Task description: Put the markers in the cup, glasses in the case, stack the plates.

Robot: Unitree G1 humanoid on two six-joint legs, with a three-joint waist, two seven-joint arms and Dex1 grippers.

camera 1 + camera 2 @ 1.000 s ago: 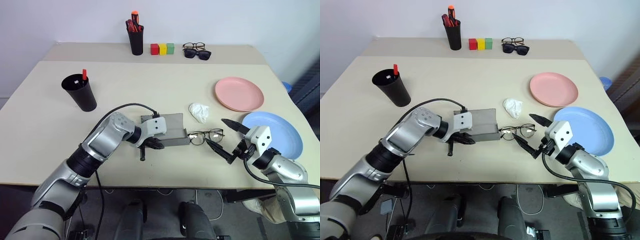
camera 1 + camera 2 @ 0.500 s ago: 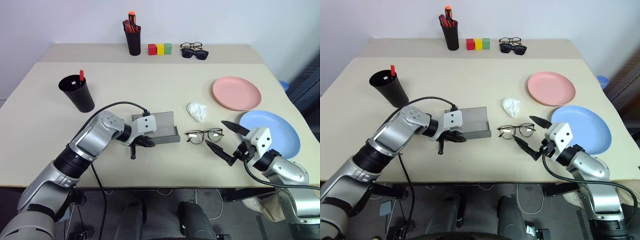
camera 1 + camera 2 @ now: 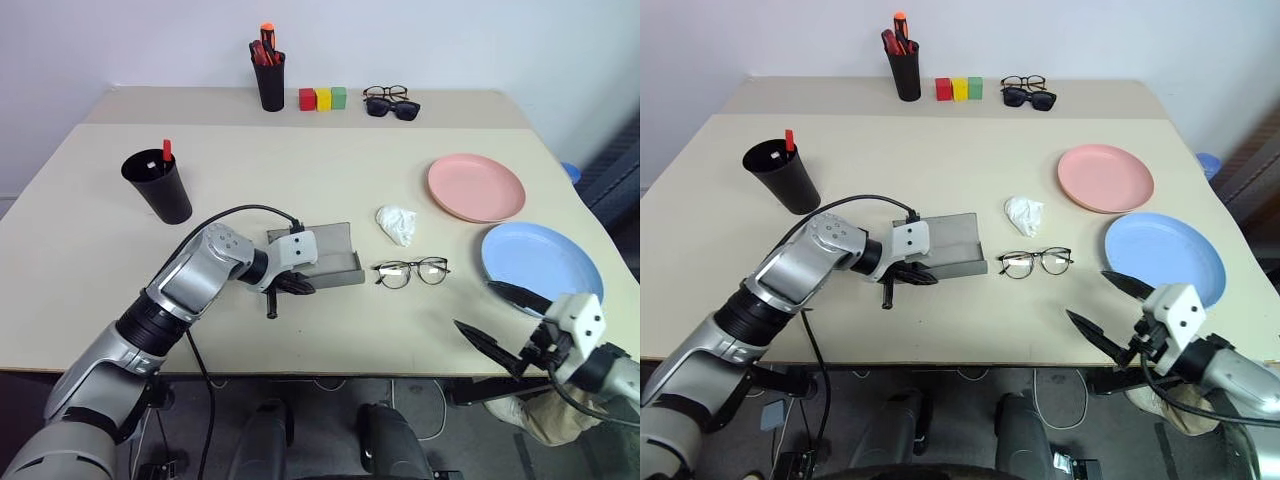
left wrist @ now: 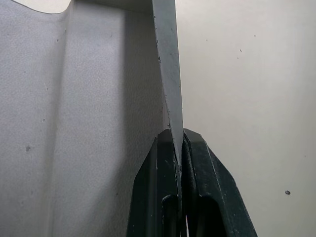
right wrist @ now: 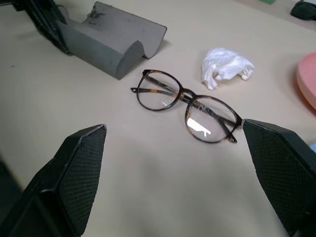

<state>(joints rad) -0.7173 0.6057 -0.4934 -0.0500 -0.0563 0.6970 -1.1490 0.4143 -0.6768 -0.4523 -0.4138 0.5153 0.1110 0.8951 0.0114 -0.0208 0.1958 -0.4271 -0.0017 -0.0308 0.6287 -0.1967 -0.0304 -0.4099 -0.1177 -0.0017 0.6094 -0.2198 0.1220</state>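
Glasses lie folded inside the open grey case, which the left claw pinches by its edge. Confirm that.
Not quite. The glasses lie on the table beside the open grey case, not in it, as the right wrist view shows. The left claw does pinch the case's edge.

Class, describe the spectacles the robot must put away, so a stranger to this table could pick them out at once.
Start at the open grey case near the table's front edge. Just beside it, toward the blue plate, lie the glasses, folded flat below a crumpled white wad. Their clear round lenses set them apart from the dark-lensed sunglasses at the far edge.
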